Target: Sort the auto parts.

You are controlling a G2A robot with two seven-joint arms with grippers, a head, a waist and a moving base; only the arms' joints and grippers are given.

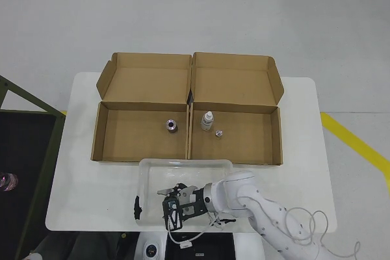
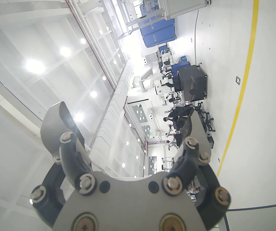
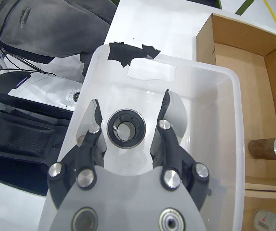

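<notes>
A black ring-shaped part (image 3: 126, 128) lies flat on the floor of the white bin (image 3: 224, 111). My right gripper (image 3: 131, 97) hangs open just above it, one finger on each side and neither touching it. From above, the right gripper (image 1: 169, 207) is over the left half of the white bin (image 1: 182, 162) at the table's front. My left gripper (image 2: 127, 111) is open and holds nothing, pointing out across the hall. A metal cylinder (image 1: 171, 125) lies in the left cardboard box (image 1: 117, 136). A small white bottle (image 1: 208, 120) and a small metal part (image 1: 218, 134) are in the right cardboard box (image 1: 260, 140).
Both boxes sit side by side behind the bin, lids folded back. Black tape (image 3: 128, 52) and a white label (image 3: 151, 73) mark the bin's left wall. Bare white table lies on both sides of the bin. A green frame (image 1: 13, 97) stands left of the table.
</notes>
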